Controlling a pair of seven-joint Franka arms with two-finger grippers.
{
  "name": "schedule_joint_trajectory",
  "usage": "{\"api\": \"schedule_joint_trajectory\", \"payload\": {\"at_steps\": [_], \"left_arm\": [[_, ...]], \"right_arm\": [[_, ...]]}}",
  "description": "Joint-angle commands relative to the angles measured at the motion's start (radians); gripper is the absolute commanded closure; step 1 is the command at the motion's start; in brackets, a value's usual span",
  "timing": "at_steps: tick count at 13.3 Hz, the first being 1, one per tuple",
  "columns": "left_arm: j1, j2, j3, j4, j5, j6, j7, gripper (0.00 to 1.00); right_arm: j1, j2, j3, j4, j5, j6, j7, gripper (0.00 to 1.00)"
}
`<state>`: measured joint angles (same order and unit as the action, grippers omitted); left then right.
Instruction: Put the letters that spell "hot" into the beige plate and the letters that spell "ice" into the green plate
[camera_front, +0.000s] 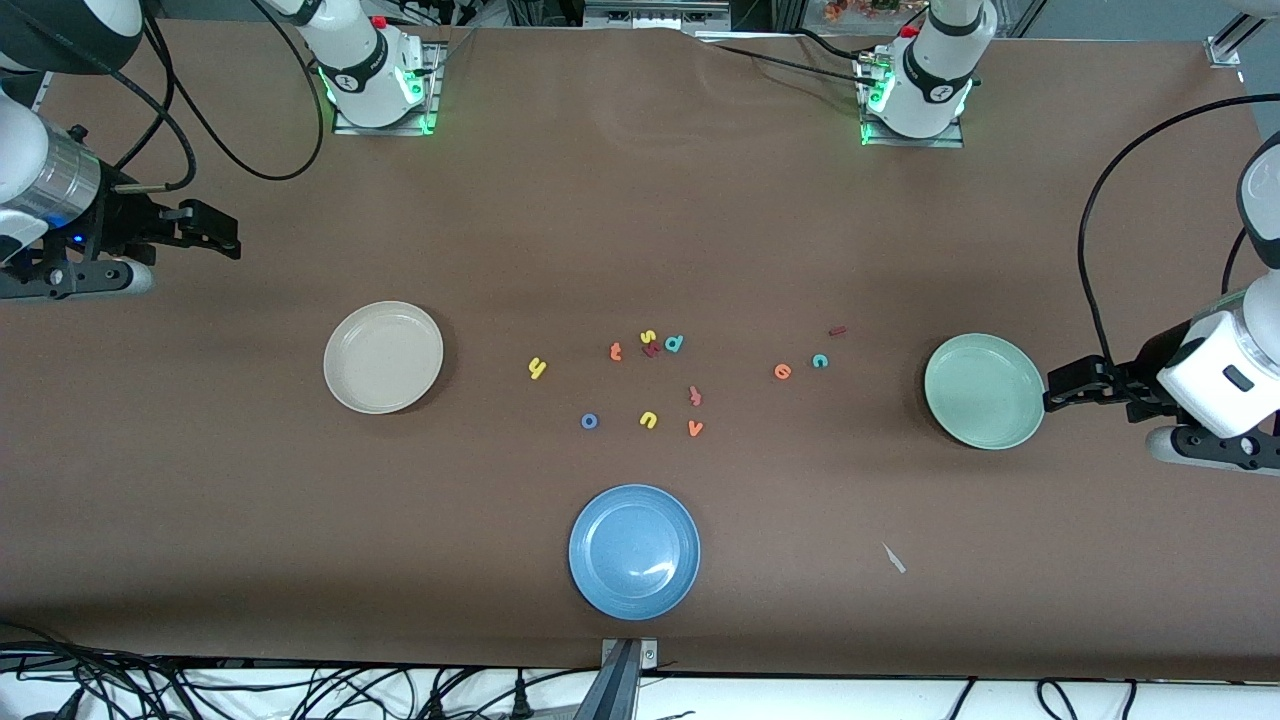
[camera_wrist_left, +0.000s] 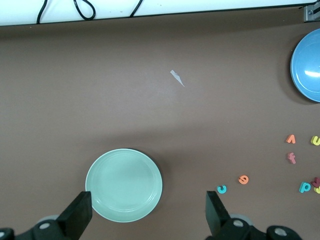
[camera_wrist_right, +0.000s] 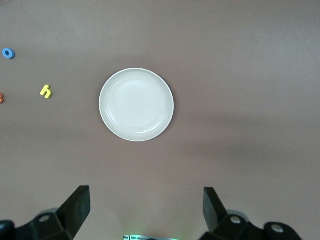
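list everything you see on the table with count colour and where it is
beige plate: 1, cream, empty, toward the right arm's end
green plate: 1, pale mint, empty, toward the left arm's end
blue plate: 1, blue, empty, nearest the front camera
foam letters: about twelve, yellow, orange, teal, blue, dark red, scattered between the beige and green plates
paper scrap: 1, pale, beside the blue plate
left gripper: open, beside the green plate
right gripper: open, waits at its table end

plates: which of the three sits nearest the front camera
The blue plate, lowest in the front view below the scattered letters; the beige plate and green plate lie farther back at the table's ends.
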<state>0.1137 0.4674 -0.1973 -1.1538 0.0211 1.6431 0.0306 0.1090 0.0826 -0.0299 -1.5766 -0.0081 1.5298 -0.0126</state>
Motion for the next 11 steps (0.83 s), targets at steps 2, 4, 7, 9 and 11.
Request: {"api": "schedule_joint_trajectory", "payload": {"at_steps": [2,4,7,9,11], "left_arm": [[-0.008,-0.009,0.006,0.006,-0.015,-0.012,0.009,0.0],[-0.006,-0.007,0.006,0.006,-0.015,-0.012,0.011,0.0],[-0.011,-0.009,0.004,0.006,-0.01,-0.012,0.011,0.0],[-0.012,-0.013,0.006,0.006,-0.01,-0.012,0.011,0.0],[-0.014,-0.013,0.006,0.006,-0.012,-0.012,0.011,0.0]], "right_arm": [[0.001,-0.003,-0.001,0.001,-0.016,-0.007,-0.01,0.0],[0.001,-0.003,-0.002,0.001,-0.016,-0.007,-0.01,0.01],[0.0,-0.003,-0.002,0.001,-0.016,-0.007,-0.012,0.0],[0.0,-0.003,-0.002,0.001,-0.016,-0.007,-0.012,0.0],[0.0,-0.003,-0.002,0.001,-0.016,-0.007,-0.012,0.01]]}}
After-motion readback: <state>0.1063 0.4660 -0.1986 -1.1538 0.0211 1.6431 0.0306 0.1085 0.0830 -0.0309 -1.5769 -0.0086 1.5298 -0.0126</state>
